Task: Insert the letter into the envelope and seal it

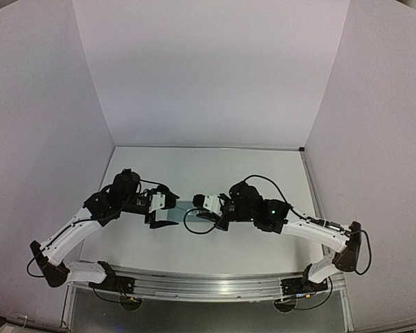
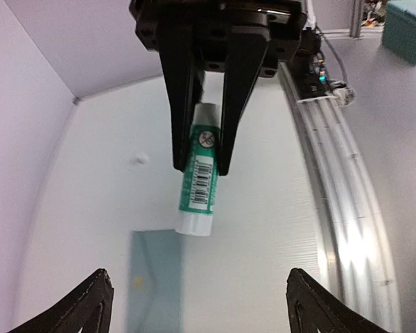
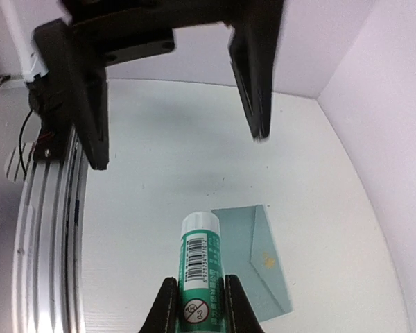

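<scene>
The teal envelope (image 3: 263,267) lies flat on the white table (image 1: 215,166) with its triangular flap folded down and a small yellowish spot on it; it also shows under the left wrist as the envelope (image 2: 152,277). My right gripper (image 3: 199,282) is shut on a green glue stick (image 3: 200,260) with a white cap, held level just above the envelope's near edge. My left gripper (image 2: 197,291) stands wide open with nothing in it, facing the glue stick (image 2: 200,182) across a gap. The letter is out of view.
White walls close in the table at the back and both sides. A metal rail (image 1: 208,283) runs along the near edge. A black cable (image 1: 194,229) loops below the right gripper. A teal box (image 2: 405,28) sits beyond the rail.
</scene>
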`<state>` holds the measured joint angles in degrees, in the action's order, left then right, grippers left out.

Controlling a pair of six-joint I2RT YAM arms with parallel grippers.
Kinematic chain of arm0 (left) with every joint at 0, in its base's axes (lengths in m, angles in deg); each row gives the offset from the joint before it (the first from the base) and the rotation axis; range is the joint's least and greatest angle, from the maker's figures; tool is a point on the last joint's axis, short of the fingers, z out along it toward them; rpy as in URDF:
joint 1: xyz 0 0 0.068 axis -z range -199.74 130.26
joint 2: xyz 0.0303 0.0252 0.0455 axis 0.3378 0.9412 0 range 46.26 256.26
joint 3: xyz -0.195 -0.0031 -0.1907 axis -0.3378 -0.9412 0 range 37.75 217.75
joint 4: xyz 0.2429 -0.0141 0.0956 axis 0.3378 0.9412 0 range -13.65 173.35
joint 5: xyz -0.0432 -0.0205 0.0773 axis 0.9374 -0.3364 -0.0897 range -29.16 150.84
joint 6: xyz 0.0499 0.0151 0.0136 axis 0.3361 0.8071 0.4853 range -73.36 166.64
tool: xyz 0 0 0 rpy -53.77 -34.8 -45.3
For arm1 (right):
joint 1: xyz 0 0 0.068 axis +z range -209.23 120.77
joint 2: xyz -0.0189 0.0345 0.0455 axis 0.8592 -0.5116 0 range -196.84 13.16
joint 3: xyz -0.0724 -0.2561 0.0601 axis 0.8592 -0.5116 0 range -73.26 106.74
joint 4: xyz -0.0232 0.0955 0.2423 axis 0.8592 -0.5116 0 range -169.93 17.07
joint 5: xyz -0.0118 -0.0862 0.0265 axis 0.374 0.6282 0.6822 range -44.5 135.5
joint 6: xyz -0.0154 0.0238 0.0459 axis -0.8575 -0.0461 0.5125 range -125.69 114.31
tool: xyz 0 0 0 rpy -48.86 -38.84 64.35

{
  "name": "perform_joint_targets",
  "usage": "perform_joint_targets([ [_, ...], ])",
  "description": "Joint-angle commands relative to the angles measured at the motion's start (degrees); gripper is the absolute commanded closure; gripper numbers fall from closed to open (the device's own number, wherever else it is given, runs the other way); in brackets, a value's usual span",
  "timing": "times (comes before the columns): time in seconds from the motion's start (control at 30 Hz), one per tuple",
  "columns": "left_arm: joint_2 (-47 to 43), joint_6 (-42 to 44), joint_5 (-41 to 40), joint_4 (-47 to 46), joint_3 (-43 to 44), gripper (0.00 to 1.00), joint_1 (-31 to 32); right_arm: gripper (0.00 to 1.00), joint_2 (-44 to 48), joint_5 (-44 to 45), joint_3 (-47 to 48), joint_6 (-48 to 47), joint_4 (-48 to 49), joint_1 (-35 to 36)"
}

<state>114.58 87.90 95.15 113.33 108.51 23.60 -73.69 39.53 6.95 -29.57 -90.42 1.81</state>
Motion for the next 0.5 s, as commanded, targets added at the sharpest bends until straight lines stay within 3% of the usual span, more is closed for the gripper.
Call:
perform_joint_targets([
  [0.0, -5.87, 17.25, -10.95, -19.79, -9.55, 0.13, 1.37, 1.0, -3.21, 2.49, 1.74, 31.63, 1.85, -1.93],
  [0.23, -6.44, 25.59, -18.54, -27.96, -15.43, 0.12, 5.29, 1.0, -6.63, 3.53, 6.03, 58.96, 1.77, -3.18],
  [0.47, -3.7, 25.21, -22.58, -30.64, -15.9, 0.16, 8.07, 1.0, -8.55, -0.79, 8.17, 69.67, 1.76, -2.86],
])
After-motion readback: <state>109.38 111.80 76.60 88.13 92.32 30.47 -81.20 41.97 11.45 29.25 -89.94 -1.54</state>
